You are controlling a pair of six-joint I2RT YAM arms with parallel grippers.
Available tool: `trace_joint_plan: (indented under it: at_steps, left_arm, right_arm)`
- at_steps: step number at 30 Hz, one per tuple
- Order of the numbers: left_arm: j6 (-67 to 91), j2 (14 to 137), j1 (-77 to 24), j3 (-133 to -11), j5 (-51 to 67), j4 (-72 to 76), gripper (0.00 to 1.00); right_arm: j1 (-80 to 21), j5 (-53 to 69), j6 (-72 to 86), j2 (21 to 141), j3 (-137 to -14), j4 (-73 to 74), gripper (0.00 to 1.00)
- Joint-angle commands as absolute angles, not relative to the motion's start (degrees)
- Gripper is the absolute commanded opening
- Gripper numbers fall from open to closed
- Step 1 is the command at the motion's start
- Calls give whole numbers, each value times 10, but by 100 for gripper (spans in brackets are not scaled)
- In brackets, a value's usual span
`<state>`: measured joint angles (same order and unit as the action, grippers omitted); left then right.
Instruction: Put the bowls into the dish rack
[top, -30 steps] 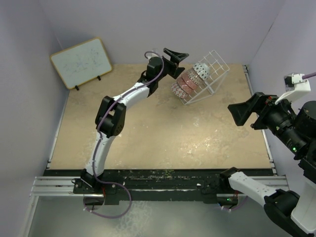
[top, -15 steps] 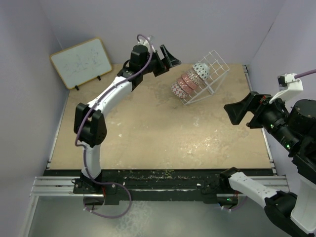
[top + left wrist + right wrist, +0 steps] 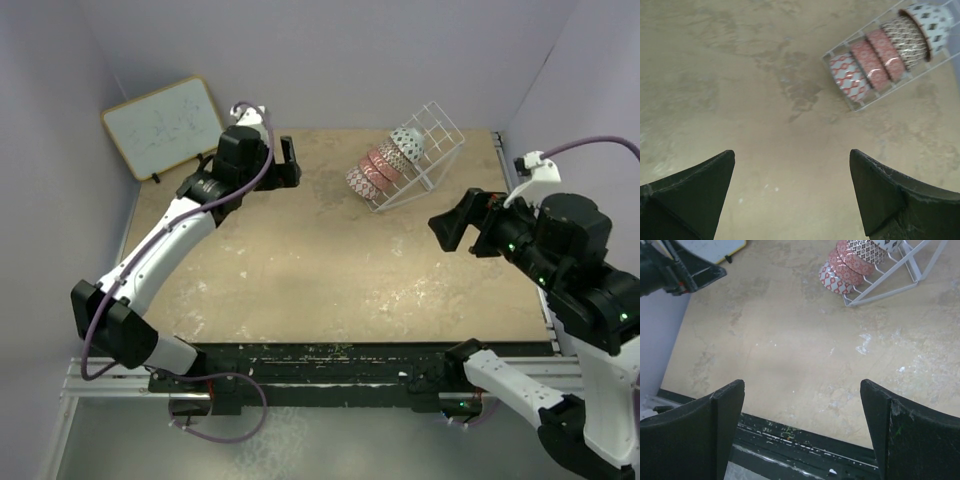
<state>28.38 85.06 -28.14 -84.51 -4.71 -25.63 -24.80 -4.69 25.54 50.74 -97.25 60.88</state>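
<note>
So the bowls (image 3: 381, 166) are lined up on edge in a row inside the dish rack (image 3: 441, 131). The rack sits tilted in the upper right of the overhead view, toward the far side of the table (image 3: 300, 270).

The left wrist cam has them in its upper right corner, and I can count five there. There's a white one with a red lattice at the low end, then two pink ones, a brownish lattice one, and a white one with dark diamonds. Past that the frame edge cuts things off, so I can't tell if there's more.

The left claw (image 3: 290, 165) is in the upper middle of the overhead shot, left of the rack and well apart from it. Its fingers are spread wide with only bare table showing between them.

The right claw (image 3: 455, 225) hangs at mid-right, below the rack in the frame and not touching it. It's spread wide too and gripping nothing. Its own cam catches the rack along the top right edge.

A wood-framed whiteboard (image 3: 165, 125) stands in the upper left corner.
</note>
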Motion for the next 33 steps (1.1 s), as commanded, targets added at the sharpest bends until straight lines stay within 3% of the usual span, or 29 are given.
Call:
trace_joint_plan:
  at_steps: [1, 10, 33]
  left_arm:
    - [241, 800, -279, -801, -187, -327, 99]
    - [257, 747, -279, -768, -259, -414, 99]
    - [238, 693, -279, -735, -268, -400, 99]
  right_arm:
    - [-249, -36, 257, 520, -932, 539, 100]
    - [-249, -23, 260, 522, -869, 483, 100]
    - [-249, -23, 269, 512, -876, 499, 100]
